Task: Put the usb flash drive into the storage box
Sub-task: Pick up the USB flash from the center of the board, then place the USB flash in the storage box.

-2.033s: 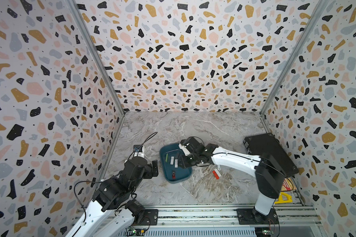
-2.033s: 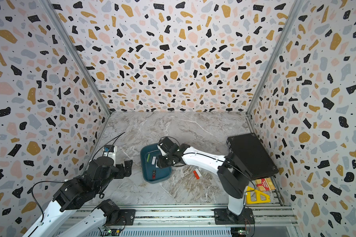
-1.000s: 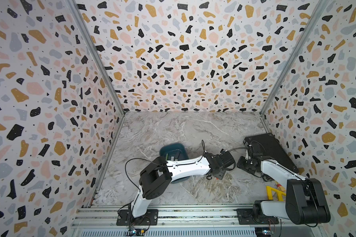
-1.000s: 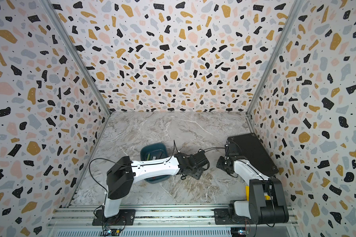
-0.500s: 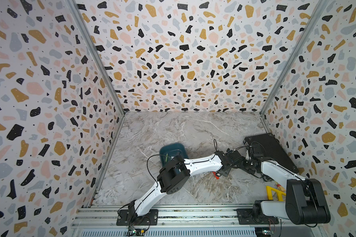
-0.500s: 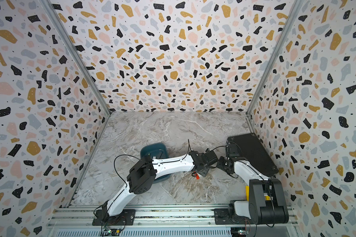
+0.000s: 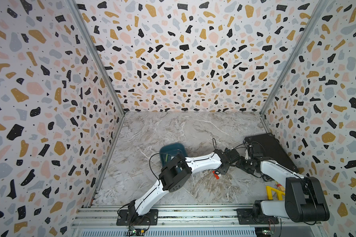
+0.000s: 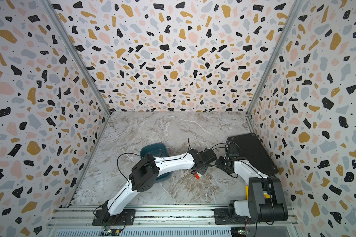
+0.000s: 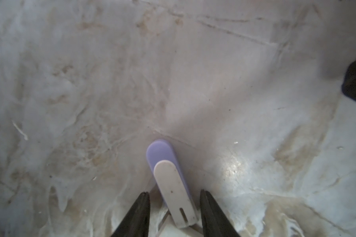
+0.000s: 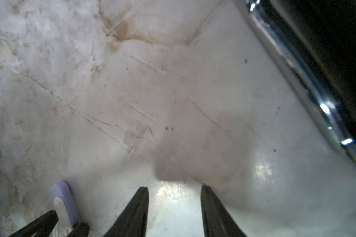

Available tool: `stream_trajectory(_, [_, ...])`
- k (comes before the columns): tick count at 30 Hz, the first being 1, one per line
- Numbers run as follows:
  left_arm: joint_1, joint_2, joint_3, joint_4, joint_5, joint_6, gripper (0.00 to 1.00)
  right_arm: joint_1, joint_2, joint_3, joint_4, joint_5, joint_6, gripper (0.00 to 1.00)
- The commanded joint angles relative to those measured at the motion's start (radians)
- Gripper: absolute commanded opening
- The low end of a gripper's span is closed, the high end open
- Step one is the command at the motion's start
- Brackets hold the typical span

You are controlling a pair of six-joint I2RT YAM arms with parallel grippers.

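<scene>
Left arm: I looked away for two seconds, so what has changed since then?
The left gripper swung from the left side across the storage box to the right; its jaws now straddle the lilac-and-white usb flash drive, not visibly clamped. The right gripper pulled out of the box toward the black case. Box, case and red flash drive stayed put.

Both top views are bright, evenly lit and sharp, with walls point(image 7: 183, 61) bowing toward the frame edges. The wrist views are hazy and soft: white glare on the bench point(image 9: 232, 166) near 4 o'clock, soft shadow around centre, fingers point(image 9: 138, 215) blurred at 6 o'clock.
</scene>
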Motion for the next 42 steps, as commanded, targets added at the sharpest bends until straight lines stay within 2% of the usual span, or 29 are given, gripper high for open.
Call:
stream_trajectory(1, [0.003, 0.056, 0.018, -0.015, 0.014, 0.014, 0.43, 0.001, 0.007, -0.005, -0.004, -0.009, 0.009, 0.47])
stream_trajectory(5, [0.003, 0.071, 0.026, -0.022, 0.018, 0.025, 0.36, 0.001, 0.004, -0.005, -0.005, -0.010, 0.008, 0.47])
stream_trajectory(10, [0.005, 0.062, 0.019, -0.031, 0.014, 0.037, 0.22, 0.001, 0.011, -0.004, 0.001, -0.014, 0.008, 0.47])
stream_trajectory(12, [0.006, 0.048, 0.024, -0.033, 0.005, 0.043, 0.19, 0.001, 0.015, -0.005, 0.003, -0.021, 0.008, 0.47])
stream_trajectory(17, [0.013, 0.005, 0.146, -0.119, -0.027, 0.085, 0.14, 0.002, 0.021, -0.001, 0.002, -0.025, 0.007, 0.46])
stream_trajectory(20, [0.018, -0.081, 0.135, -0.145, -0.048, 0.107, 0.13, 0.001, 0.015, -0.004, 0.001, -0.028, 0.007, 0.46])
stream_trajectory(23, [0.043, -0.236, 0.002, -0.119, -0.062, 0.111, 0.11, 0.001, 0.016, -0.006, 0.005, -0.037, 0.007, 0.46])
stream_trajectory(26, [0.103, -0.440, -0.214, -0.071, -0.089, 0.092, 0.12, 0.002, 0.022, -0.004, 0.007, -0.056, 0.009, 0.46])
stream_trajectory(30, [0.270, -0.713, -0.536, 0.003, -0.075, 0.013, 0.12, 0.002, 0.022, 0.004, 0.009, -0.080, 0.008, 0.45])
stream_trajectory(32, [0.356, -0.790, -0.647, 0.017, -0.054, -0.024, 0.12, 0.005, 0.025, 0.010, 0.010, -0.091, 0.008, 0.44])
stream_trajectory(36, [0.453, -0.828, -0.785, 0.093, 0.023, -0.037, 0.12, 0.020, 0.033, 0.016, 0.003, -0.093, 0.004, 0.44])
stream_trajectory(42, [0.471, -0.706, -0.795, 0.163, 0.082, -0.049, 0.12, 0.078, 0.042, 0.070, -0.075, -0.086, -0.057, 0.44])
